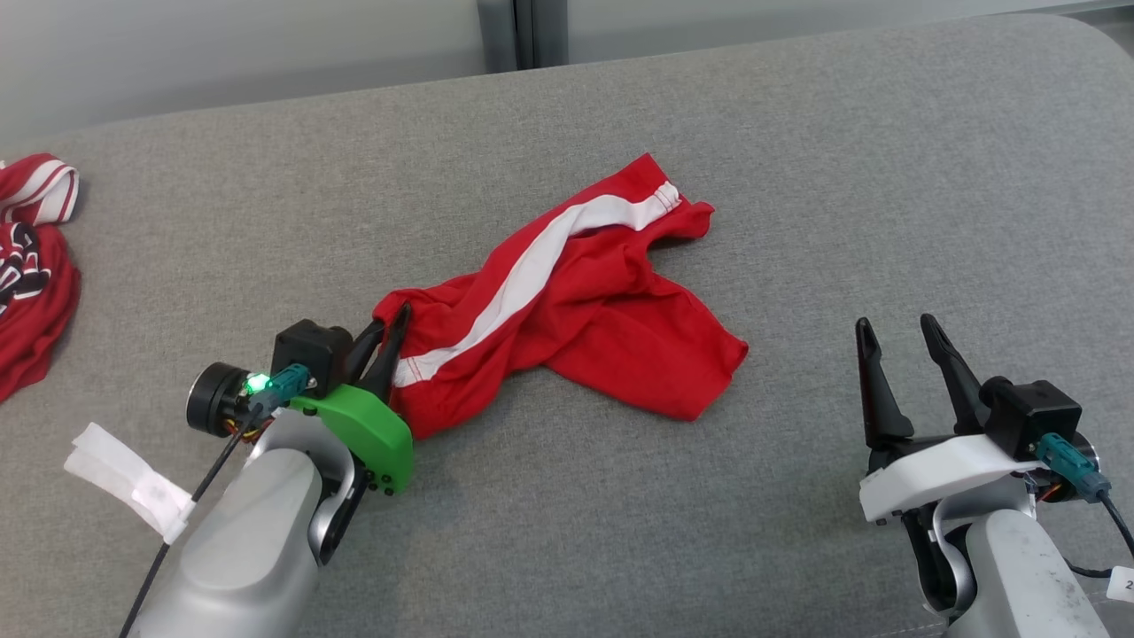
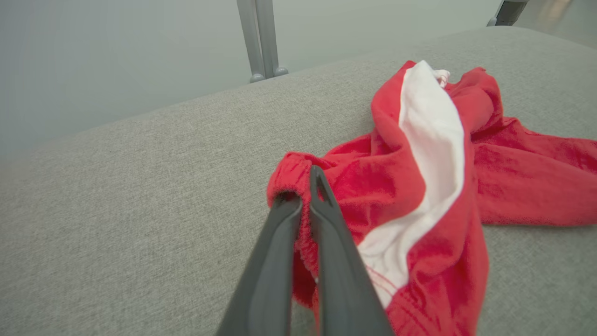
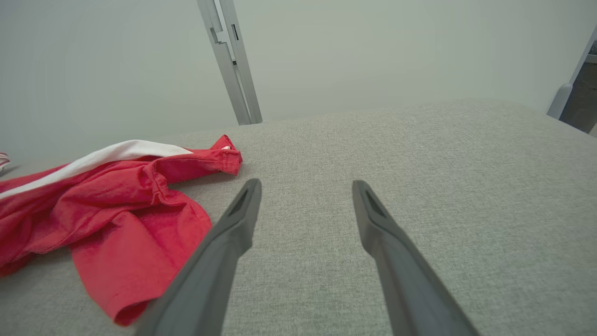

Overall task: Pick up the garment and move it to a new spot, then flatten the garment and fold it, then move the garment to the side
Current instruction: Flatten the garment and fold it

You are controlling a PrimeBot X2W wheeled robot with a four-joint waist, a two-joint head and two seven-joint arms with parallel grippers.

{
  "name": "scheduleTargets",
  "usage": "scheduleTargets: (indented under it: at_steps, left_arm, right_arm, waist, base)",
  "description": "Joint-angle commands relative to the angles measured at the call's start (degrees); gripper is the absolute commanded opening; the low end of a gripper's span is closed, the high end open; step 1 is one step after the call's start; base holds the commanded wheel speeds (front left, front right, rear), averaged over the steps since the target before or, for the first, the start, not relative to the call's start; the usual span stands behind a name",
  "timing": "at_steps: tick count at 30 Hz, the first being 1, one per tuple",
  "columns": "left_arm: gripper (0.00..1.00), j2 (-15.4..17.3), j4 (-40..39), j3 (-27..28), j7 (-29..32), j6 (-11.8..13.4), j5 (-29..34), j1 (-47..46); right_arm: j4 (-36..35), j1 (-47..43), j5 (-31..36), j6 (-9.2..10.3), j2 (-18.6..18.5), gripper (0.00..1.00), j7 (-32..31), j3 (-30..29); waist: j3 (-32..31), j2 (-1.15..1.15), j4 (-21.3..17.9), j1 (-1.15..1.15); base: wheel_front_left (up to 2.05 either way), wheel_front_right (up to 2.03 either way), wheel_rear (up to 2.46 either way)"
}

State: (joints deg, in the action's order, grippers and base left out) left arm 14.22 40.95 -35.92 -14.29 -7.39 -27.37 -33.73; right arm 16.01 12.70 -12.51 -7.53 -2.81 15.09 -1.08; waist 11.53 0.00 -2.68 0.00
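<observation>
Item: garment (image 1: 576, 310), red with a white stripe, crumpled. We found it lying mid-worktop (image 1: 797, 159). Left gripper (image 1: 390, 321): closed on the garment's left end (red fabric pinched between the fingers). Right gripper (image 1: 895, 322): fingers spread, holding nothing, apart from the garment on its right. We also noted another red-and-white cloth (image 1: 31, 266) at the worktop's left edge.

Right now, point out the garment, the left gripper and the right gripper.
garment (image 1: 620, 328), head view, red middle panel.
left gripper (image 1: 393, 319), head view, between fingertips.
right gripper (image 1: 895, 322), head view, between fingertips.
</observation>
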Motion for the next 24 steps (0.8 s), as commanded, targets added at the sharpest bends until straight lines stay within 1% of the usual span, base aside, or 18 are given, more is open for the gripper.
scheduleTargets:
  at_steps: [1,4,9,14,19,24]
  left_arm:
    - [1.00,-0.1,0.6,0.8,-0.6,-0.1,-0.5,-0.1]
    - [1.00,-0.7,0.0,3.0,-1.0,0.4,-1.2,1.4]
    - [1.00,-0.9,-8.3,9.4,-0.9,1.8,0.6,6.4]
    - [1.00,-2.4,-15.1,14.4,-0.9,2.8,2.6,13.2]
    - [1.00,-5.7,-20.5,18.8,-0.9,3.5,4.4,20.5]
    - [1.00,-8.8,-23.9,22.5,-0.9,4.3,5.0,27.5]
  right_arm:
    - [0.1,0.5,-0.3,0.08,-0.2,1.00,0.1,0.1]
    - [-0.1,0.4,-0.1,0.08,-0.2,1.00,0.1,-0.1]
    - [-0.3,-0.2,0.6,0.08,-0.2,1.00,0.1,-0.7]
    - [0.0,-1.0,1.8,0.08,-0.2,1.00,0.1,-1.2]
    - [0.6,-2.0,2.6,0.08,-0.2,1.00,0.1,-1.1]
    - [1.0,-3.3,2.8,0.08,-0.2,1.00,0.1,-0.2]
  waist:
    - [-0.1,0.00,0.1,0.00]
    - [-0.5,0.00,0.6,0.00]
    - [-1.9,0.00,2.1,0.00]
    - [-4.3,0.00,3.8,0.00]
    - [-7.1,0.00,4.9,0.00]
    - [-9.9,0.00,5.2,0.00]
  base:
    - [0.00,0.00,0.00]
    - [0.00,0.00,0.00]
    - [0.00,0.00,0.00]
    - [0.00,0.00,0.00]
    - [0.00,0.00,0.00]
    - [0.00,0.00,0.00]
